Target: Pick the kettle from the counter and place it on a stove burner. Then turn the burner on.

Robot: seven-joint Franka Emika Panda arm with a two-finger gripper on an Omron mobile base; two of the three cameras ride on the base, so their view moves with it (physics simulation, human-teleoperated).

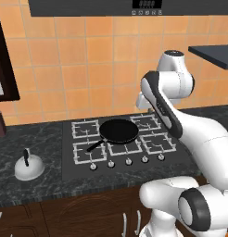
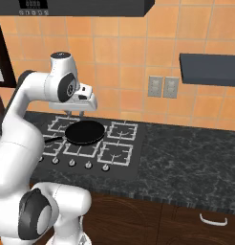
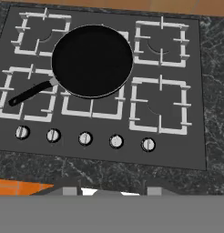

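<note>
The kettle (image 1: 28,167) sits upright on the counter (image 1: 37,136), left of the cooktop (image 1: 69,173) and well apart from the frying pan (image 1: 118,131). The gripper (image 2: 75,113) hangs high above the counter's front edge, touching nothing. Its fingers stand wide apart.

Black frying pan (image 3: 92,60) on centre grates — five silver knobs (image 3: 85,138) in front row; orange tiled wall (image 1: 88,60).

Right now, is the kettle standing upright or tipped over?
Upright. The kettle sits flat on its base on the counter left of the cooktop, with its black handle pointing up.
</note>
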